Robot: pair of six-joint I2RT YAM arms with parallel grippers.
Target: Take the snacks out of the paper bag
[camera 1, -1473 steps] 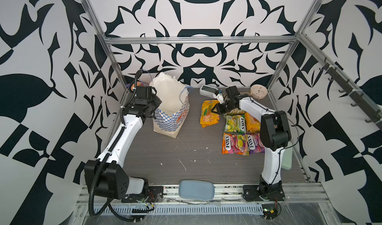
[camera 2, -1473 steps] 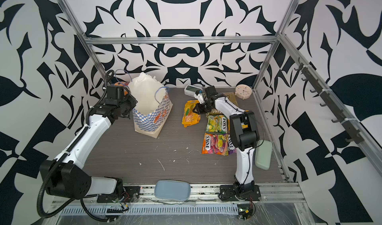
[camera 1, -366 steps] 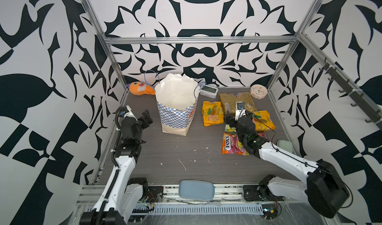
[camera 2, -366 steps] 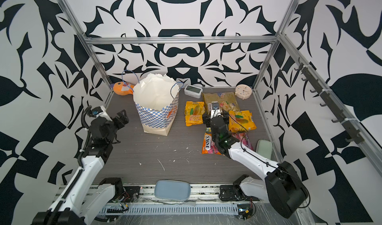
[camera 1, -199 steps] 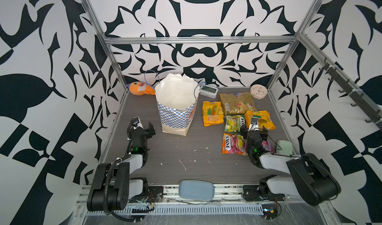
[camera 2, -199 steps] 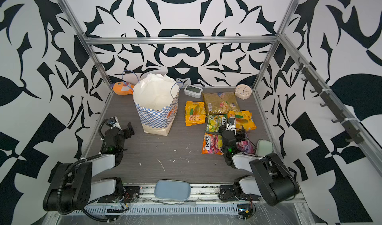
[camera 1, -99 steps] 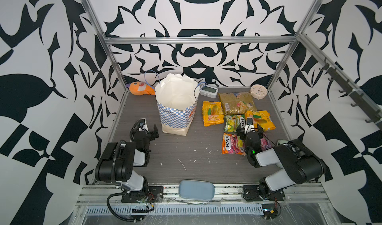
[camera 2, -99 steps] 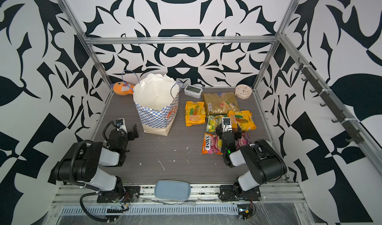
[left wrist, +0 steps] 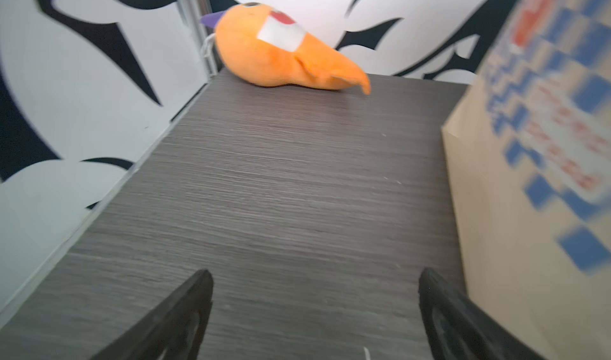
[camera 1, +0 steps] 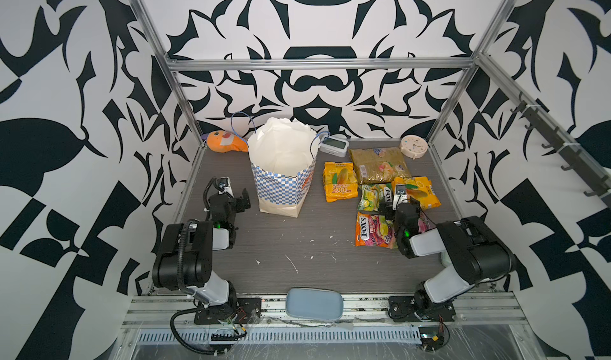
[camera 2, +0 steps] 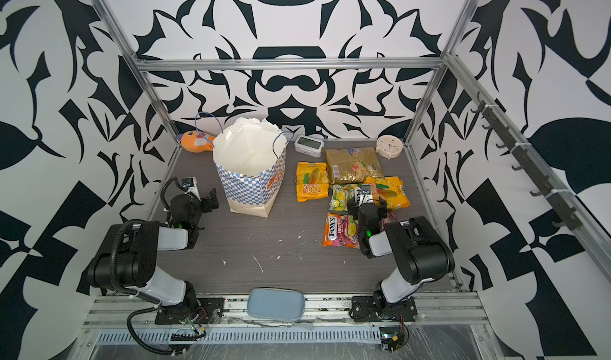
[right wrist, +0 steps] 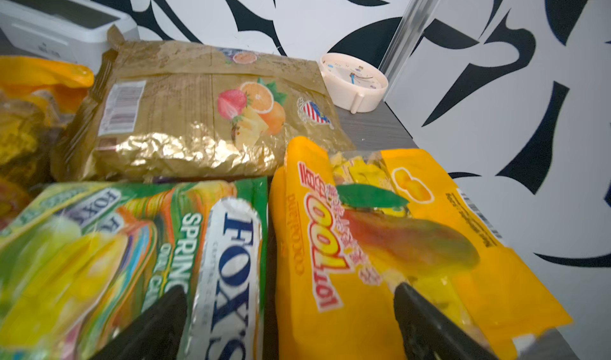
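Both grippers have drawn back toward their bases: left gripper [left wrist: 314,277] and right gripper [right wrist: 287,290] gape wide, holding nothing. The paper bag [camera 1: 281,183] stands upright at rear left, with the snacks [camera 1: 377,165] laid flat beside it, seemingly unpacked. Its bottom is hidden, so leftovers cannot be ruled out.

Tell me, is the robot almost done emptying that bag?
Looks nearly finished. Done: the snacks lie flat on the table, right of the bag. In hand: nothing; the left gripper and right gripper are open and empty. Left: perhaps nothing; the bag shows only white paper inside, though its bottom is hidden.
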